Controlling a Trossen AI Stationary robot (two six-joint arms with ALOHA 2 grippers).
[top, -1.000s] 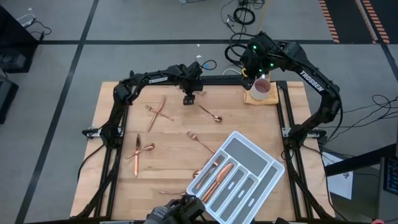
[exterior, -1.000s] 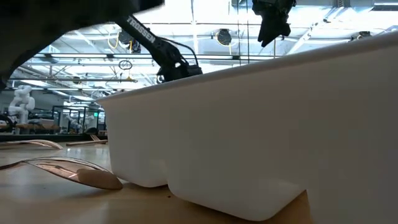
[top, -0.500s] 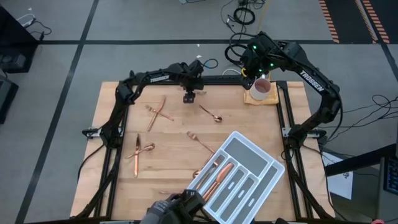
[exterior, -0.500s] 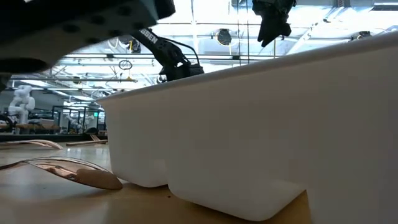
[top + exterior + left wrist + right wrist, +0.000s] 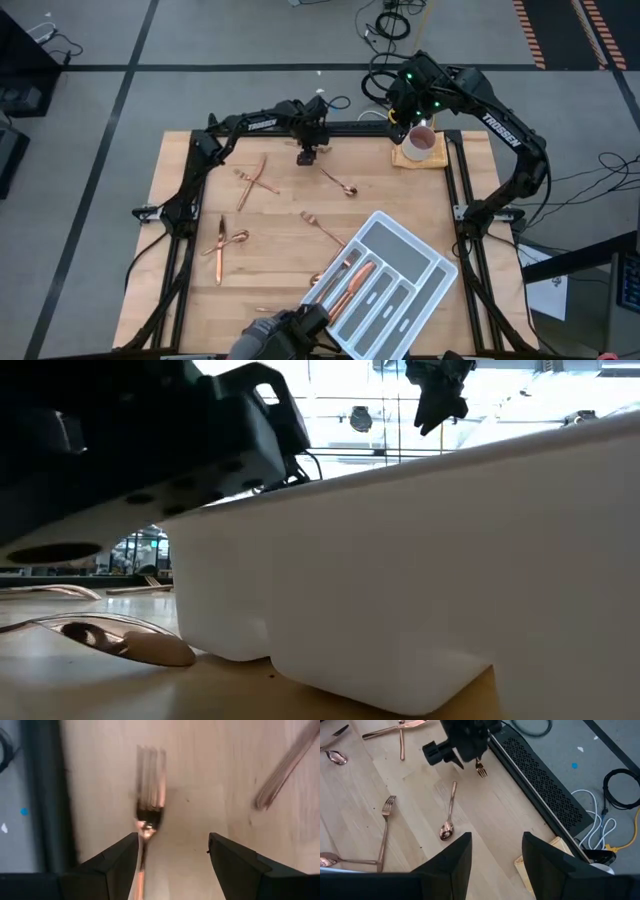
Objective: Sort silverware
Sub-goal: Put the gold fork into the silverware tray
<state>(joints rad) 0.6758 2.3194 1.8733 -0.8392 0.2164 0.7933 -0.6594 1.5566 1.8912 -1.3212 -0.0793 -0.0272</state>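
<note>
Counting on the desk (image 5: 190,200), we see about eight loose silverware (image 5: 335,180) pieces, more in one white tray (image 5: 425,275). Left hand (image 5: 306,157) hangs open above a fork (image 5: 149,802); right hand (image 5: 408,120), part-open and empty, hovers beside one mug (image 5: 421,143).

Copper-pink silverware (image 5: 330,232), white tray (image 5: 425,285), pale wood table (image 5: 275,215), seemingly unpatterned.

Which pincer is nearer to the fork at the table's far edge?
Left. The left pincer hangs open right over the fork; the right pincer is off to the side, near the white mug.
</note>
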